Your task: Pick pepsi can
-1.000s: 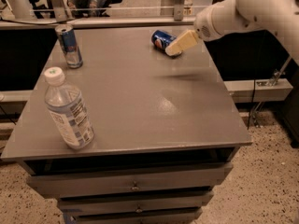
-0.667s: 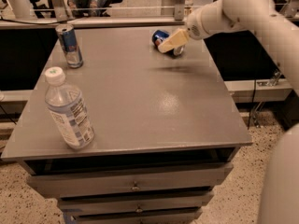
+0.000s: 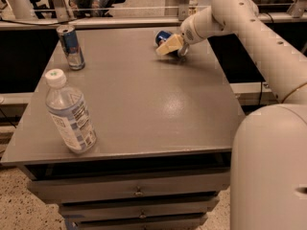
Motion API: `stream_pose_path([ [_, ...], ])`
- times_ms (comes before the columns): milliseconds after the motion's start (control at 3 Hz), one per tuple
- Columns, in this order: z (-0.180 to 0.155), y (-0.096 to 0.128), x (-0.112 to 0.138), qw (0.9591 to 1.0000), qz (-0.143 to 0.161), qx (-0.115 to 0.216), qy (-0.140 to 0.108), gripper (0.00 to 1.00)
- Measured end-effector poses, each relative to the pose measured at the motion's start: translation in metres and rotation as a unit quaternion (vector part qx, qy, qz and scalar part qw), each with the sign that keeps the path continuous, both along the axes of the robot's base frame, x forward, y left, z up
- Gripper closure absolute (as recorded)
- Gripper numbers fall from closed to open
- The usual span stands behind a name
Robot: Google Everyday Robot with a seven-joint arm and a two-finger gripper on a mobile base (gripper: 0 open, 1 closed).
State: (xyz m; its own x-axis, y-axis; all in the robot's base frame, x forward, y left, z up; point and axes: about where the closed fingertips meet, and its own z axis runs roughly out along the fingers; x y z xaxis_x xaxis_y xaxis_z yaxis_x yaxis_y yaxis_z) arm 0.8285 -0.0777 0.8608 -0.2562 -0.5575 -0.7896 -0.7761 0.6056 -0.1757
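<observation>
The pepsi can [image 3: 162, 35] lies on its side at the far right of the grey table [image 3: 144, 104], dark blue with a silver end. My gripper [image 3: 171, 46] sits right at the can's near side and covers part of it, low over the table top. The white arm [image 3: 249, 28] reaches in from the right. I cannot tell whether the gripper touches the can.
A taller slim blue-and-silver can [image 3: 70, 47] stands at the far left. A clear water bottle [image 3: 71, 114] with a white cap stands near the front left. Drawers [image 3: 139, 191] sit under the table. A rail [image 3: 120, 8] runs behind the far edge.
The gripper has moved left and closer to the pepsi can, now covering more of it. The can, the slim can and the bottle have stayed in place.
</observation>
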Motion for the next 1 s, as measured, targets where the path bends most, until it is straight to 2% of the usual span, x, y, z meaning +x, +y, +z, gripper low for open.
stream_pose_path([
  [333,-0.003,0.002,0.001,0.9999,0.006,0.003,0.009,0.4],
  [667,0.005,0.005,-0.013,0.9996,0.026,0.0,0.011,0.63],
  [1000,0.021,0.013,-0.038,0.9975,0.069,-0.016,0.008,0.86],
])
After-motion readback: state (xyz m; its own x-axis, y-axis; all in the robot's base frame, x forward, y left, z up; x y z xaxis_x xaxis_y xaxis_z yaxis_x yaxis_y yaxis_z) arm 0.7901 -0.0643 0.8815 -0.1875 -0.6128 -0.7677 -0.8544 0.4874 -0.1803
